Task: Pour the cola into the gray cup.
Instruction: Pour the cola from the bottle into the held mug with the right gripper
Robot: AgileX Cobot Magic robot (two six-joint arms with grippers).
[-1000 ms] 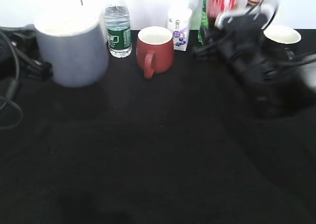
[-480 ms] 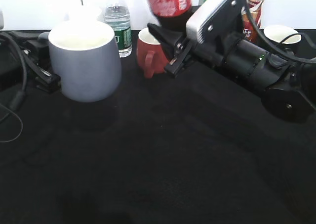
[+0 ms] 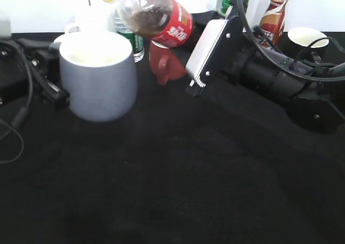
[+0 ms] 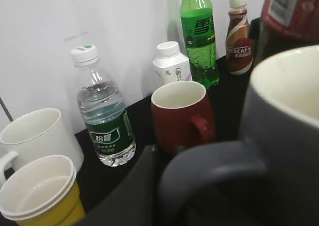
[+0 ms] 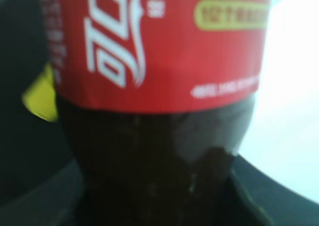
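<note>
The right gripper (image 3: pixel 180 36) grips the cola (image 3: pixel 160 19), tilted neck-first toward the gray cup (image 3: pixel 98 74), whose handle the left gripper (image 4: pixel 149 196) apparently holds; no cola visibly poured yet.

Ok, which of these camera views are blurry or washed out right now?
Exterior view: white backdrop blown out, bleaching the top of the tilted clear plastic cola bottle with red label. Right wrist view: that bottle fills the frame, soft and out of focus, bright glare at right. Left wrist view: the matte gray ceramic mug up close is blurred; background bottles sharp.
</note>
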